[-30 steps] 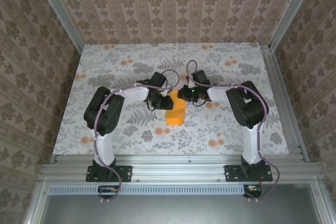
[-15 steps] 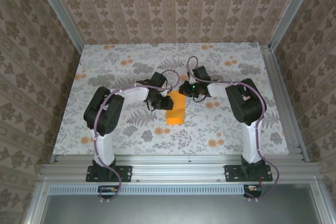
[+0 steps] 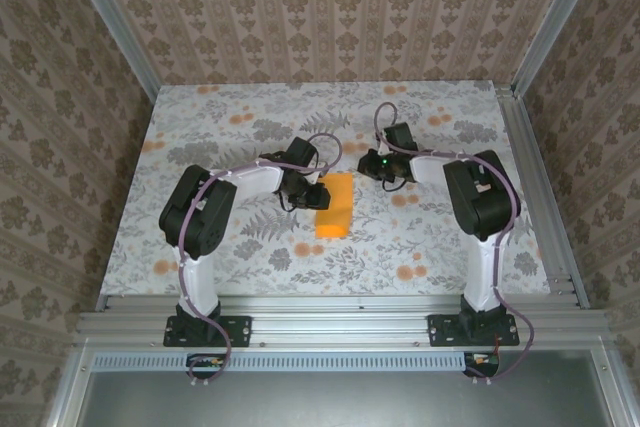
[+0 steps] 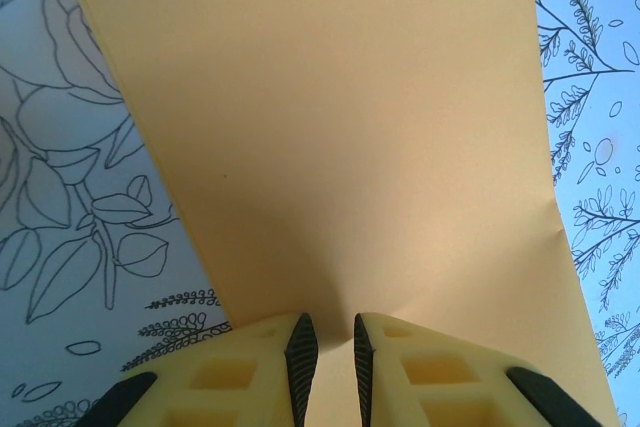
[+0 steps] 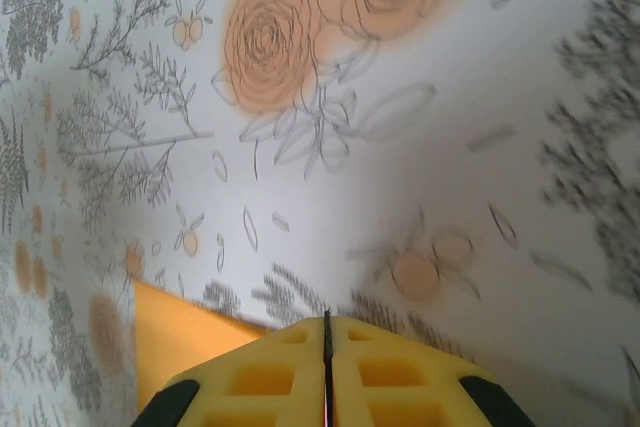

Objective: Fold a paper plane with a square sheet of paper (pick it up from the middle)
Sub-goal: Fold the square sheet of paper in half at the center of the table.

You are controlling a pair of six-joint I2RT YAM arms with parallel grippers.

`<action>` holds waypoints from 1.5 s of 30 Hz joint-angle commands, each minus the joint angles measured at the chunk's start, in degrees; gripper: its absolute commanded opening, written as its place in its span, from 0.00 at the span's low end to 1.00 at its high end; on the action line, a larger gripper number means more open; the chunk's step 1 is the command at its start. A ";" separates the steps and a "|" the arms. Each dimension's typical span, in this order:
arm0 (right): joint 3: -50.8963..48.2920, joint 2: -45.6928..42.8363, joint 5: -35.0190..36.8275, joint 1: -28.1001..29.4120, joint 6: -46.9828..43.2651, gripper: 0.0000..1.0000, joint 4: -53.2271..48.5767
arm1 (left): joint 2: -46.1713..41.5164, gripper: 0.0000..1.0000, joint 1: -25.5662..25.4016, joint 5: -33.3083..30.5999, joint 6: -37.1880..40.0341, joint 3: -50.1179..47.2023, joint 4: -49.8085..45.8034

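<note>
Top view: square sheet of paper lies folded into an upright orange rectangle near the middle of the floral surface, between the two arms. Left claw sits at the paper's left edge, about touching it. Right claw is off to the right of the paper's far right corner, apart from it, over bare surface. Left wrist view: the paper spreads wide ahead of the left claw, with a faint crease kink on its right edge; the ribbed pads are almost together with a thin slit between them, orange showing in the slit, tips over the paper. Cannot tell whether it really pinches the paper or just rests on it. Right wrist view: right claw has its fingers pressed fully together, nothing between them; a corner of the paper shows low left, just beside the fingers, with printed surface ahead.
</note>
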 commanded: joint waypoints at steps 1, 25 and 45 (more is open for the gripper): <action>-4.47 -5.61 -2.40 0.73 1.72 0.12 1.40 | 2.62 0.24 0.30 -3.37 0.80 -2.42 -7.59; -15.71 -5.86 -9.67 7.96 3.16 0.13 3.13 | 4.03 0.24 0.62 -3.20 0.25 -2.69 -6.70; -23.01 -13.85 -11.24 7.59 4.63 0.13 4.43 | 5.28 0.24 0.71 -3.37 1.40 -2.12 -7.85</action>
